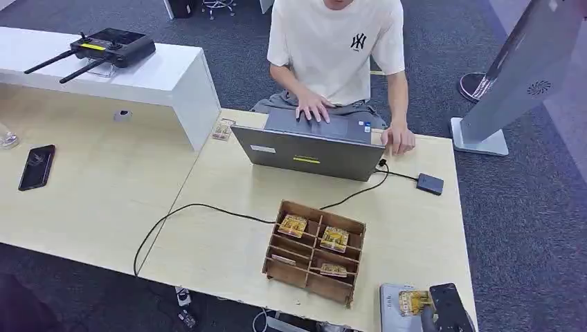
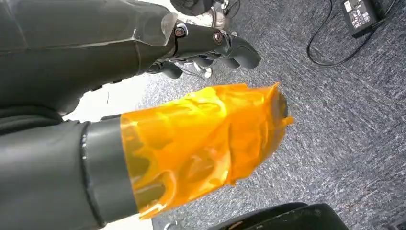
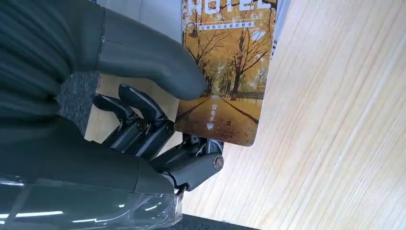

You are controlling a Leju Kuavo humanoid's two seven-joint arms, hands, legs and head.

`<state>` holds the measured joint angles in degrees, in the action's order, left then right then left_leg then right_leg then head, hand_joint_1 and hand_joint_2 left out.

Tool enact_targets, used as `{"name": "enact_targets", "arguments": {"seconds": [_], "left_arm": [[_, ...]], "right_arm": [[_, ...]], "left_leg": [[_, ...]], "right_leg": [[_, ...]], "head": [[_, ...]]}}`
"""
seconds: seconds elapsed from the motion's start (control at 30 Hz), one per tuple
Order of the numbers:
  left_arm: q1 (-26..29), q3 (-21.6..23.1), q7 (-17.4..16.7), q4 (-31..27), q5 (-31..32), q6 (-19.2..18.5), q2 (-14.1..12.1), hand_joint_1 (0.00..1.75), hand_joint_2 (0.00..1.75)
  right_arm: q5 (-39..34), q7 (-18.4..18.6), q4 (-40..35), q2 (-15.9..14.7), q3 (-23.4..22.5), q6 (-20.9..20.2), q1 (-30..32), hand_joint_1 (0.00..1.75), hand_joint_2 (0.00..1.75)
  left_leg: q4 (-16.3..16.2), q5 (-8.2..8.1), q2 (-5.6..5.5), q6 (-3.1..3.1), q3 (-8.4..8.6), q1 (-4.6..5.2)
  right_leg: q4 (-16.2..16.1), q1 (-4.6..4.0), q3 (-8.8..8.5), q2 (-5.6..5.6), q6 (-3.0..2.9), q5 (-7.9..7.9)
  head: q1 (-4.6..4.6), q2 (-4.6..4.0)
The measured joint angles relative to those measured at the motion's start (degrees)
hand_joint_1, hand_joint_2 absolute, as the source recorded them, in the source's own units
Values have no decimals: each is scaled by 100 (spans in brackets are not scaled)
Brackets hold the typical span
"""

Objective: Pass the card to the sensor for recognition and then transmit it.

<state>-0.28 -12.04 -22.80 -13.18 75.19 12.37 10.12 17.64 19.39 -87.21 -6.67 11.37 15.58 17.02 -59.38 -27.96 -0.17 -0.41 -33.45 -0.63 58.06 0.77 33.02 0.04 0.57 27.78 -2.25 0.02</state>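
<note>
My right hand (image 3: 158, 120): thumb and dark fingers pinching the autumn-avenue printed card (image 3: 229, 72), held over the flat grey sensor pad (image 1: 391, 302) at the pale wooden table's (image 1: 228, 256) near corner. My left hand (image 2: 201, 43): fingers curled, nothing held.

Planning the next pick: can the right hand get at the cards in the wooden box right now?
Probably not yet. The right hand already pinches a card over the grey sensor pad. The wooden box is open-topped and close by, so access looks free once the hand is emptied.
</note>
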Motion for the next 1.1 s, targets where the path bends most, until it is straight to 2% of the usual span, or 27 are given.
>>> {"name": "enact_targets", "arguments": {"seconds": [0.8, 0.9, 1.1], "left_arm": [[-1, -4, 9, 0, -65, 4, 4, 0, 0], [-1, -11, 17, 0, -94, 22, 20, 0, 0], [4, -100, 83, 0, -210, 50, 46, 0, 0]], "right_arm": [[-11, -44, 79, 0, 11, 35, -56, 175, 175], [-53, -190, 57, 2, 9, 107, -48, 175, 175], [-142, -795, -412, 144, -9, 493, 75, 175, 175]], "left_leg": [[0, 0, 1, 0, 7, 0], [0, 0, 1, 0, 7, 0], [0, 0, 0, 0, 3, 0]], "right_leg": [[0, 0, -6, 0, 0, 0], [0, 0, -6, 0, 0, 0], [1, 0, -4, 0, 0, 0]], "head": [[0, 0], [0, 0], [0, 0]]}}
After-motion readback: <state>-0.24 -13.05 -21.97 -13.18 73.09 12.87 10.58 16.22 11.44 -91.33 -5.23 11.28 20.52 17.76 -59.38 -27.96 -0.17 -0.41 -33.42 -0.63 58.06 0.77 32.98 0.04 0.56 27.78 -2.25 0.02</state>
